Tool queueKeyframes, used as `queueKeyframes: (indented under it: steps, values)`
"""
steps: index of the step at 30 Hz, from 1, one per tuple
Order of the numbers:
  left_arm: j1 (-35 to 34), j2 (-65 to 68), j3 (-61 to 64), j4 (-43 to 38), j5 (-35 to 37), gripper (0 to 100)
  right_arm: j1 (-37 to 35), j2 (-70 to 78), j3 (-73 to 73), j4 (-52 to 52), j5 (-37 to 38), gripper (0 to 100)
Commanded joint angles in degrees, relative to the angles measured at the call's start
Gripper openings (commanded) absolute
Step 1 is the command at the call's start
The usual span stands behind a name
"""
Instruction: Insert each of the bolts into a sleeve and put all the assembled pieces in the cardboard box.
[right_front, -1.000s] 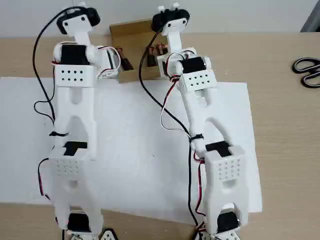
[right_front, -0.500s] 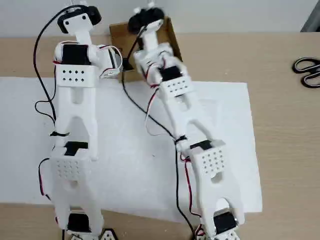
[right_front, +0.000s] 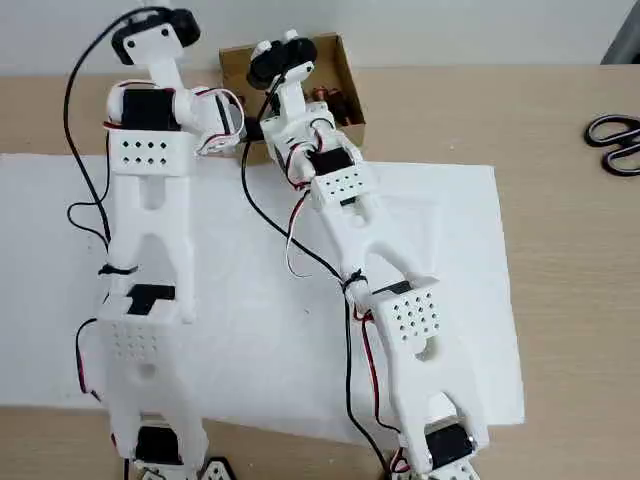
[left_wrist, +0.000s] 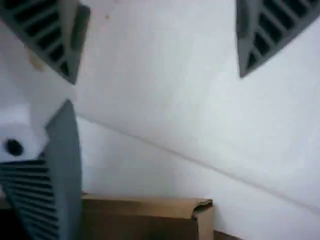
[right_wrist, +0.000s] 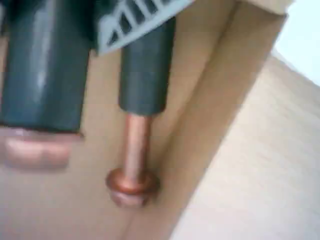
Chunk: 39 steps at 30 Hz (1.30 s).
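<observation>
The open brown cardboard box stands at the far edge of a white paper sheet on the wooden surface. The right arm leans over it, hiding much of its inside; copper-coloured pieces lie in the uncovered corner. At the right pincer, a dark cylindrical sleeve carries a copper flanged bolt near the box wall; its grip cannot be told. The left pincer gapes wide and empty just beside the box. Black-handled scissors lie well apart.
</observation>
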<state>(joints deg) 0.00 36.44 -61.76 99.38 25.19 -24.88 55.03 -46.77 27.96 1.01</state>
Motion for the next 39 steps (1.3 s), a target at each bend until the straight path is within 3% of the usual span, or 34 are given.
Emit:
queueKeyframes:
  steps: [1,14,25,39]
  values:
    - [0.6,-5.2,-1.9,1.1,0.4,19,0.1,-1.5,-4.0,-1.7,0.2,14.7]
    - [0.8,-5.5,-2.1,1.1,0.4,16,2.7,-10.6,-4.0,0.8,0.2,18.5]
    - [3.2,-14.2,-2.1,1.1,0.1,15,7.2,-26.2,-4.0,30.0,0.1,18.4]
    - [8.4,-25.5,-1.9,1.1,0.1,14,5.9,-38.0,-4.0,54.8,0.1,18.4]
